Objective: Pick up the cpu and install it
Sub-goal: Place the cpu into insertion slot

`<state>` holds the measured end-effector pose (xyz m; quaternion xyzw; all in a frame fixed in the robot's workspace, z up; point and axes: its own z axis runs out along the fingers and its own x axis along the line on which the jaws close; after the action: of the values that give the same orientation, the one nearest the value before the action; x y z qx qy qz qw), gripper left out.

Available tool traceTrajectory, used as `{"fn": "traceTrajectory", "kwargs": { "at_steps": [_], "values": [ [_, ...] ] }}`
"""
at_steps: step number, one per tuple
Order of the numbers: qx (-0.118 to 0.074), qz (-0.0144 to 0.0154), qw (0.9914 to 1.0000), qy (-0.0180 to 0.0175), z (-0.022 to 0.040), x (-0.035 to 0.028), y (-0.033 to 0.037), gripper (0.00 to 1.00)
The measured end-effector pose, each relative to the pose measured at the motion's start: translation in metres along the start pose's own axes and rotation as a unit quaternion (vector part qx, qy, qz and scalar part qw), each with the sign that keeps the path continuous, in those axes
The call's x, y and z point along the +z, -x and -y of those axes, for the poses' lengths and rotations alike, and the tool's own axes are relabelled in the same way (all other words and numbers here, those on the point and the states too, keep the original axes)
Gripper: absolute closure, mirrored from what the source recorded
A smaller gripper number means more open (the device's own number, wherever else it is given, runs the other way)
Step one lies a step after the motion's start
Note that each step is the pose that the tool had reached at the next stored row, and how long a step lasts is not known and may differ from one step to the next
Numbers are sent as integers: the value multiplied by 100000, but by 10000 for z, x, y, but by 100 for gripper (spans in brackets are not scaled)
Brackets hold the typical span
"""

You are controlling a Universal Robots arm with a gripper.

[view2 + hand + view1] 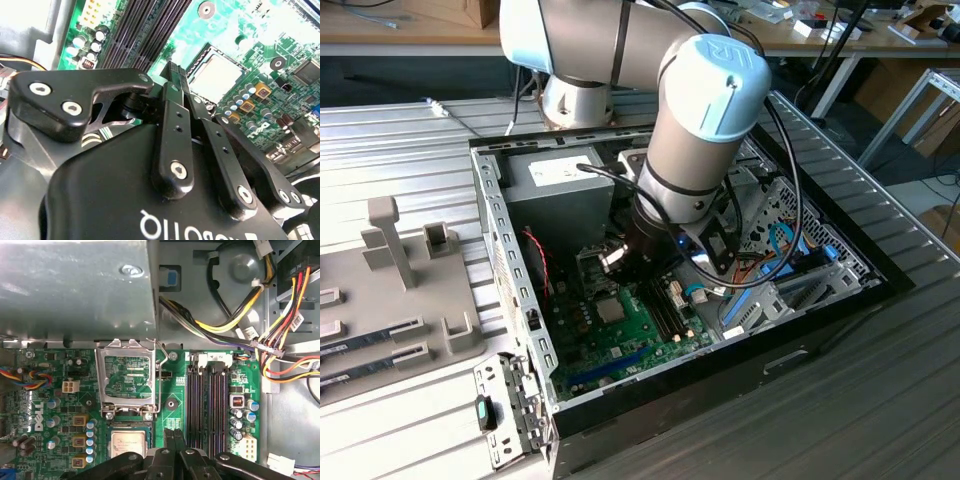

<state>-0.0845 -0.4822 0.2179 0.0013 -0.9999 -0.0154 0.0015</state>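
Silvery-grey metal top: the cpu, a small flat square chip, lies in its socket on the green motherboard, low in the first wrist view just left of centre. In the second wrist view it sits upper right of centre, just past the fingertips.

Gripper: black, two-fingered. In both wrist views the fingers stand pressed together with nothing between them, their tips beside the chip's edge and apart from it. Whether they touch the board cannot be told. In the exterior view the gripper hangs inside the computer case at mid-frame, below the arm's blue-capped wrist joint.

Socket frame: metal, swung up and open, standing in the middle of the first wrist view directly above the chip, with its wire lever alongside.

Memory slots: dark parallel rows, right of centre in the first wrist view.

Power supply box: grey sheet metal, upper left of the first wrist view.

Cable bundle: yellow, orange, red and black wires, upper right of the same view.

Grey holder tray: outside the case, at the exterior view's left, on the ribbed metal table.
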Motion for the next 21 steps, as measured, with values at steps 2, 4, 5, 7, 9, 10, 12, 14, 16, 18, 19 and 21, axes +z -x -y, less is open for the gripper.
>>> {"fn": "traceTrajectory", "kwargs": {
  "at_steps": [2, 4, 5, 7, 9, 10, 12, 14, 16, 18, 19, 21],
  "values": [
    [-11, -2, 100000, 2, 0, 0, -1, 89],
    [-3, -1, 100000, 3, 0, 0, -3, 89],
    [-4, -3, 100000, 1, 0, 0, -3, 89],
    [3, -3, 100000, 0, 0, 0, -6, 89],
    [7, -2, 100000, 0, 0, 0, -47, 89],
    [7, 0, 100000, 5, -2, 0, -60, 89],
    [8, 1, 100000, 4, -5, 0, -70, 89],
    [3, -1, 100000, 4, -6, 0, -68, 89],
    [4, -7, 100000, -1, -7, 0, -41, 89],
    [6, -4, 100000, 1, -10, 0, -5, 89],
    [10, -7, 100000, 4, -12, 1, -5, 89],
    [9, -6, 100000, 6, -12, 1, -52, 89]
  ]
}}
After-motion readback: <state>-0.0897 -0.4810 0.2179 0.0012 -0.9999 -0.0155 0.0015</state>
